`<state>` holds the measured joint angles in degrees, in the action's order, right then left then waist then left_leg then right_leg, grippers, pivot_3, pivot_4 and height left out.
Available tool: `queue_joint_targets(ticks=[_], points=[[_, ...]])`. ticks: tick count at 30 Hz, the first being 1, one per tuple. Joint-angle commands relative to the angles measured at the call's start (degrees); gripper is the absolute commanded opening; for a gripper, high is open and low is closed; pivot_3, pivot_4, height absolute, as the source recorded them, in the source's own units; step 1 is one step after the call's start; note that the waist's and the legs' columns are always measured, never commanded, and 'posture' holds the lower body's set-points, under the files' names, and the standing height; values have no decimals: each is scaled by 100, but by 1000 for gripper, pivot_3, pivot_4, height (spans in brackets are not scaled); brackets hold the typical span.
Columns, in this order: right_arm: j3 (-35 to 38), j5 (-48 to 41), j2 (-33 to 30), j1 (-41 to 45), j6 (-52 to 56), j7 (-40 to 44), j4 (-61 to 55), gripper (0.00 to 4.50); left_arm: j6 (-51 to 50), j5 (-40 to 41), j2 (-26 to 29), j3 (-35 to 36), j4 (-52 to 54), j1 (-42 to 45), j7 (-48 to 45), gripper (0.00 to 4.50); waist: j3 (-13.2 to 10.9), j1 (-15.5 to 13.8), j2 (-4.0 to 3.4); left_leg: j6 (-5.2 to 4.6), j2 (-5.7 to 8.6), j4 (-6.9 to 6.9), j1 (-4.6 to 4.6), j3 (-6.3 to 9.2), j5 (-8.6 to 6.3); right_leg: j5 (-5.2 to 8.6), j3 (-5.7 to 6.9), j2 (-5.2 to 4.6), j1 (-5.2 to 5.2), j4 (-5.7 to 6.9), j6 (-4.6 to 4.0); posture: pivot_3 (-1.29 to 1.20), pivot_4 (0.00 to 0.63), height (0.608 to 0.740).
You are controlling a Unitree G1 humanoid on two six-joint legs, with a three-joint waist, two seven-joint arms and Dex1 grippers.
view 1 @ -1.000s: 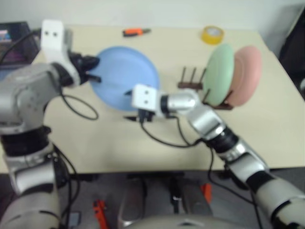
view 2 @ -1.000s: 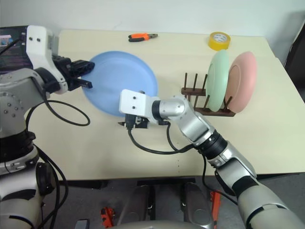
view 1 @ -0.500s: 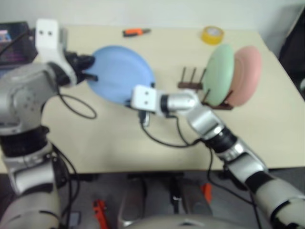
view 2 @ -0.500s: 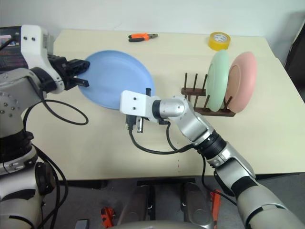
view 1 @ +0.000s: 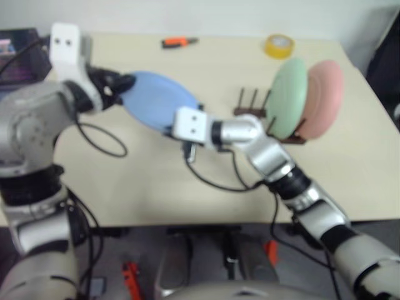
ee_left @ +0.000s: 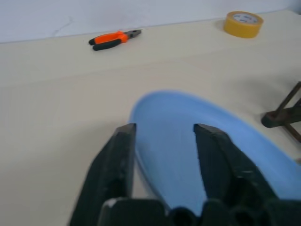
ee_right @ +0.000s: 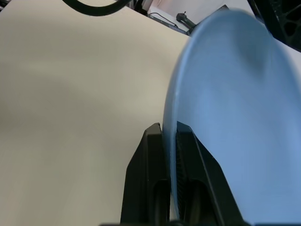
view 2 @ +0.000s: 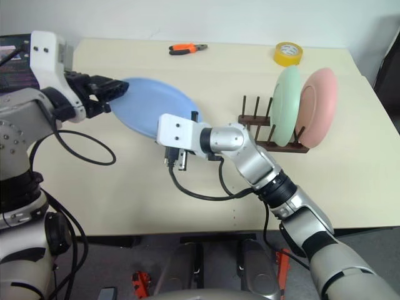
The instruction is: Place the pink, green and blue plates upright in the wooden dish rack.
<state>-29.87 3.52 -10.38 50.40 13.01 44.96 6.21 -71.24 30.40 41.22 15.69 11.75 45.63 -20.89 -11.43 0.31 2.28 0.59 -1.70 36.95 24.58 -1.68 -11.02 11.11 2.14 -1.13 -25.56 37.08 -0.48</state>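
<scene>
The left gripper (ee_left: pixel 162 141) is closing, its fingers still apart either side of the blue plate's (view 2: pixel 153 112) rim, while the right gripper (ee_right: pixel 168 141) pinches the opposite edge, apparently taking it for the rack (view 2: pixel 262 134).

- Both arms are being shown as rounded silver-grey metallic shells, joined by black rings at the joints.
- A white boxy housing is being carried at each wrist; two small dark screw holes are being seen on the face of each box.
- The left gripper (view 2: pixel 119 94) and the right gripper (ee_right: pixel 168 141) are each being formed by two matte black fingers, thick at the base and tapering toward the tips.
- Thin black cables are being seen looping loosely from both wrist housings back to the forearms.
</scene>
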Motion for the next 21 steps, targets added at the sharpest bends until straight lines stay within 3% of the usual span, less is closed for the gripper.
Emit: queue_joint_targets(ticks=[1, 8, 11, 15, 21], points=[[166, 23, 50, 31, -136, -7, -127, 0, 50, 104, 196, 202, 267, 168, -119, 3551, 0, 1, 0, 0, 0, 0, -1, 0, 0, 0, 0, 0, 0, 0, 0, 0, 150, 740], [157, 42, 89, 39, -222, 6, -21, 0, 180, 436, 792, 719, 418, 313, -555, 3551, 0, 18, 0, 0, -2, -1, -1, 0, 0, 0, 1, 0, -1, -1, 0, 0, 150, 740], [316, -112, 138, 71, -186, 10, 38, 0, 382, 797, 1209, 1269, 549, 216, -1047, 3551, 0, 40, 0, 0, -2, -3, -2, 0, 0, 0, 1, 0, -1, -3, 0, 0, 150, 740], [1415, -1246, 447, 334, 655, -41, -181, 0, 967, 1282, 1577, 2478, 1129, -877, -2184, 3551, -1, 129, 0, 2, -4, -7, -6, -3, -1, 2, -1, -4, 0, -5, -3, 0, 150, 740], [2911, -2609, 179, 765, 2321, -316, -482, 0, 1399, 1842, 1156, 3167, 1833, -2470, -2711, 3551, 3, 56, 6, 5, -5, -3, -22, 6, 0, 18, 8, -16, 20, -3, -37, 0, 150, 740]])
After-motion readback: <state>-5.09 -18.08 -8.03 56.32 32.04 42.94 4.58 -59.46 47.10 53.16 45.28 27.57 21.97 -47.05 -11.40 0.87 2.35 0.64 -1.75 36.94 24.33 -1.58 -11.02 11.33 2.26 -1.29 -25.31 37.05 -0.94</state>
